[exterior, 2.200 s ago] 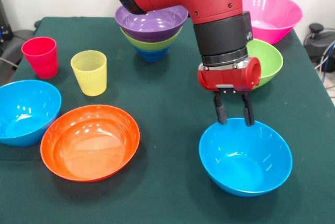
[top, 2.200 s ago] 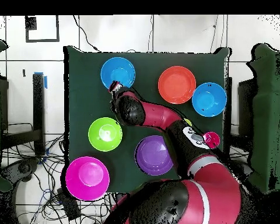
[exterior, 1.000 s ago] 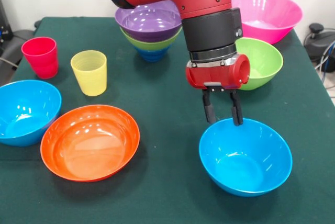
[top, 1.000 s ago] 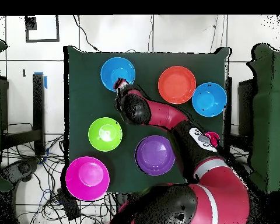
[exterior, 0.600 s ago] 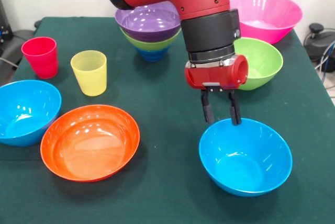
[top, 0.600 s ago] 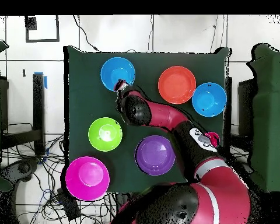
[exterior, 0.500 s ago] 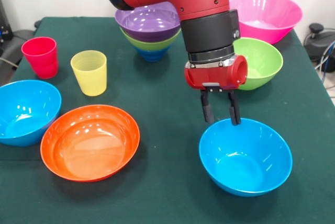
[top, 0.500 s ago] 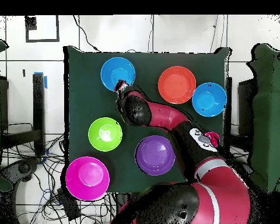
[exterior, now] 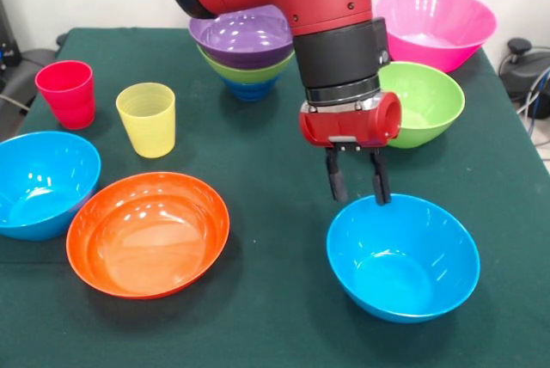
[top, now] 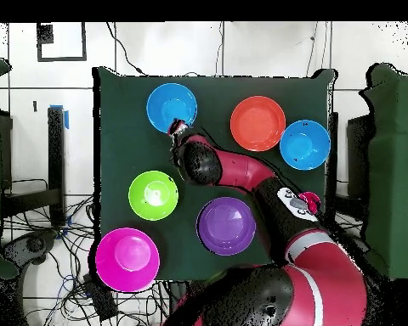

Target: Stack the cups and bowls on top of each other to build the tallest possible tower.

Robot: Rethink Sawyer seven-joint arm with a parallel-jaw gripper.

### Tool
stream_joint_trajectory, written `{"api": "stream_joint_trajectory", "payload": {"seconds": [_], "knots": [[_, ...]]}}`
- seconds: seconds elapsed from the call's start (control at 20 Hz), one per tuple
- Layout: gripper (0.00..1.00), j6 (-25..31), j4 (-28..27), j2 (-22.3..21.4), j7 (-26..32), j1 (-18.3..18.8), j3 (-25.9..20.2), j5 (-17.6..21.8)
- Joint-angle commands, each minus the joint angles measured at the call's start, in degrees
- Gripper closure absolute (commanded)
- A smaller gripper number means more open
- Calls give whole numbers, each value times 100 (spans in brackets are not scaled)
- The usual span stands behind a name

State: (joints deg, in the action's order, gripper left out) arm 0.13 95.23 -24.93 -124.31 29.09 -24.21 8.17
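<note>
Green cloth covers the surface (exterior: 275, 170), and on it most of the bowls and cups sit apart so each one can be picked up alone: a red cup (exterior: 66, 93) and a yellow cup (exterior: 147, 119) on the left, an orange bowl (exterior: 148, 232) near the front, a pink bowl (exterior: 438, 26) far on the right. At the far side the tower (exterior: 247, 52) has a purple bowl on top, then green, then dark blue at the bottom. Just over the far rim of the near light blue bowl (exterior: 402, 256) hangs the gripper (exterior: 354, 183), its two fingers fully apart and holding nothing, probably lined up to pinch that rim.
</note>
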Motion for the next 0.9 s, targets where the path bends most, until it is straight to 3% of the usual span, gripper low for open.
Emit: {"api": "stream_joint_trajectory", "payload": {"seconds": [0.05,0.6,0.9], "knots": [[0,-194,111,239,-288,56,-6,414],[0,-637,-31,603,-330,-10,73,592],[0,-649,-90,613,-362,-85,111,497]]}}
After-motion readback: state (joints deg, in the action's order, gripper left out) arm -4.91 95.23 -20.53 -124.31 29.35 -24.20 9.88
